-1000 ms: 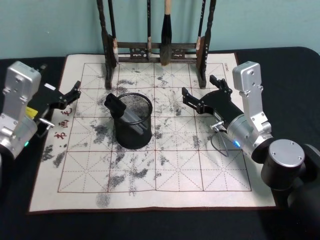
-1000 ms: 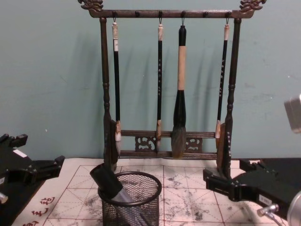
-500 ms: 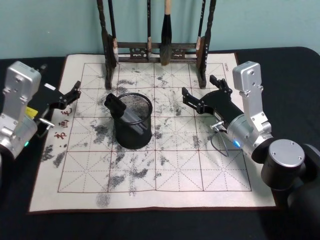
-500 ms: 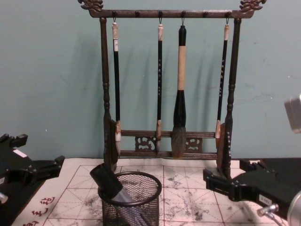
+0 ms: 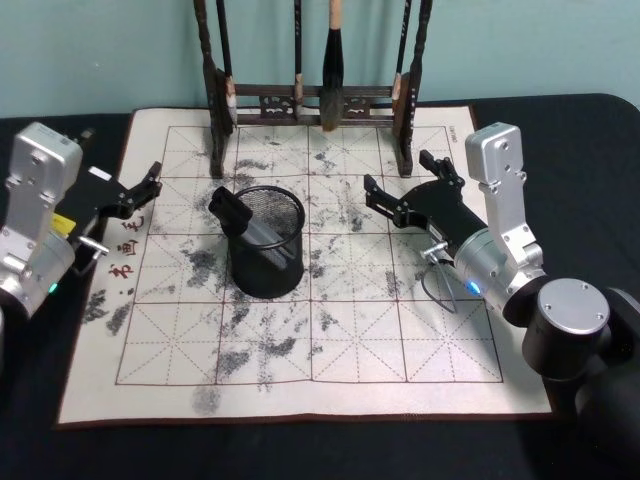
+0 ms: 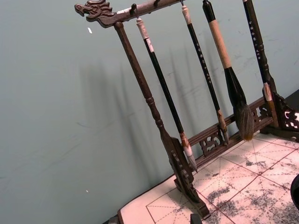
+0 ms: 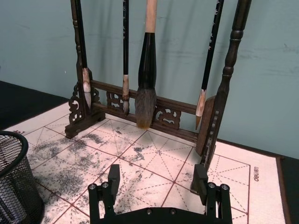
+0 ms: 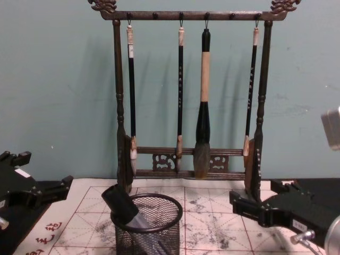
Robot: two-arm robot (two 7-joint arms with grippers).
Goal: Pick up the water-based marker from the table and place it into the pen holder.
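The water-based marker (image 5: 235, 213), dark grey with a black cap, stands slanted inside the pen holder (image 5: 268, 262), a black wire-mesh cup on the mat-covered table (image 5: 330, 350). Its cap sticks out over the rim toward my left side; the chest view shows the marker (image 8: 121, 204) leaning in the pen holder (image 8: 154, 234). My left gripper (image 5: 148, 190) hovers open over the mat's left edge, away from the cup. To the right of the cup, my right gripper (image 5: 396, 170) is open and holds nothing. In the right wrist view the right gripper (image 7: 157, 179) faces the rack, with the pen holder (image 7: 16, 186) beside it.
A tall dark wooden rack (image 5: 310, 100) hung with several brushes stands at the back of the mat, just behind the cup and close to my right gripper's fingers. The rack (image 8: 188, 106) rises well above the cup. The mat's front half has free room.
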